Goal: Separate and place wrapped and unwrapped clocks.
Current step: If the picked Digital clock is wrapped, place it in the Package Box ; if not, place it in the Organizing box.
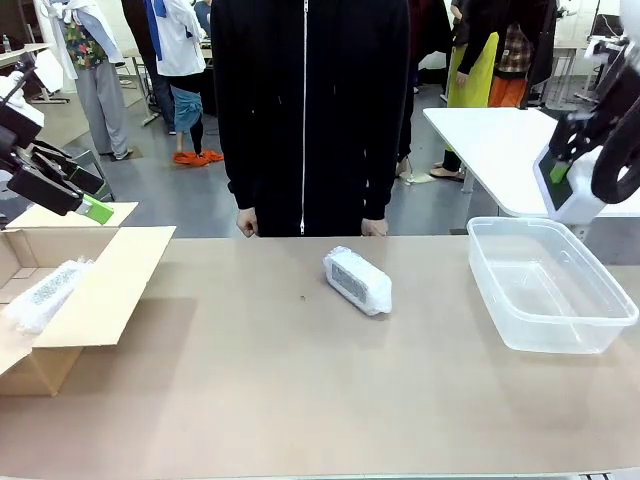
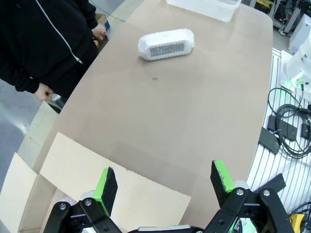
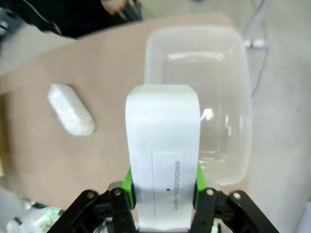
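The bare white clock (image 3: 163, 145) is clamped between the green pads of my right gripper (image 3: 163, 183), its back label facing the camera. In the front view that clock (image 1: 568, 195) and right gripper (image 1: 560, 178) hang above the far edge of the clear bin (image 1: 600, 325). One bubble-wrapped clock (image 1: 357, 280) lies mid-table, also seen as the wrapped clock (image 2: 166, 44) (image 3: 71, 116). Another wrapped clock (image 1: 45, 292) rests in the cardboard box (image 1: 100, 290). My left gripper (image 1: 85, 192) (image 2: 164, 182) is open, holding nothing, above the box.
A person in a black zipped jacket stands at the far edge, with a hand (image 1: 247, 224) and another hand (image 1: 375, 228) at the table rim. The clear bin (image 3: 233, 97) holds nothing. A white table (image 1: 500, 140) stands behind on the right. Cables (image 2: 291, 121) lie beside the table.
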Robot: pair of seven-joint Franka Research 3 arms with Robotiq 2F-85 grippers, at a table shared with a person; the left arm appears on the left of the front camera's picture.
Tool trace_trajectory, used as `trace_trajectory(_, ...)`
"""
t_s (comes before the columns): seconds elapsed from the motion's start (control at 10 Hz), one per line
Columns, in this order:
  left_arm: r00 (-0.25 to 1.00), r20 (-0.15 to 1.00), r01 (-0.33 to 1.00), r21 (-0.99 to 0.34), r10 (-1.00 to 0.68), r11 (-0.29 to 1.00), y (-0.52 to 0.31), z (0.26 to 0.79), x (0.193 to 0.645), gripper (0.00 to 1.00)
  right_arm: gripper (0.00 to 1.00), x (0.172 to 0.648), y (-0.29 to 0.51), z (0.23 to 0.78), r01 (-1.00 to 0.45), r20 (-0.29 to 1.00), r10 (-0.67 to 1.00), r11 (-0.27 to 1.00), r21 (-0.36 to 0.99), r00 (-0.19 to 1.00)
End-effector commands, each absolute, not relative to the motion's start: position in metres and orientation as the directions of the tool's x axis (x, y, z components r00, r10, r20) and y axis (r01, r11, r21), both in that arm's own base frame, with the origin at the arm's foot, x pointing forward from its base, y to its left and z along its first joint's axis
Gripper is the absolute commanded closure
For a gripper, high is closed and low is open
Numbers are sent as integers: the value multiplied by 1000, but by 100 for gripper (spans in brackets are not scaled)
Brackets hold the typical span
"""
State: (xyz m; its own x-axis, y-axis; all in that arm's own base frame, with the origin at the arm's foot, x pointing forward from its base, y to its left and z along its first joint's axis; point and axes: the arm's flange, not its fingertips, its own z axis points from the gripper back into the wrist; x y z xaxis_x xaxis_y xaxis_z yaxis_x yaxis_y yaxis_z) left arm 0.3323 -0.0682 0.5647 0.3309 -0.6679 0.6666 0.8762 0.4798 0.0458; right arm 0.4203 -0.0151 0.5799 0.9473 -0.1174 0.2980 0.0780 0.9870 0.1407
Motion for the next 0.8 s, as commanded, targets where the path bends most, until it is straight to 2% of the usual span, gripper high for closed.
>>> trace_trajectory(0.0,326,678,878,42,-659,477,-70,565,333,0,49,441,3,521,107,329,-139,988,112,934)
trace_trajectory(0.1,326,678,878,42,-659,477,-70,565,333,0,49,445,2,493,129,350,-153,987,92,924)
trace_trajectory(0.3,326,678,878,42,-659,477,-70,565,333,0,49,456,-5,461,151,309,-165,986,68,937)
trace_trajectory(0.7,326,678,878,42,-659,477,-70,565,333,0,49,486,-27,420,139,275,-145,989,43,950)
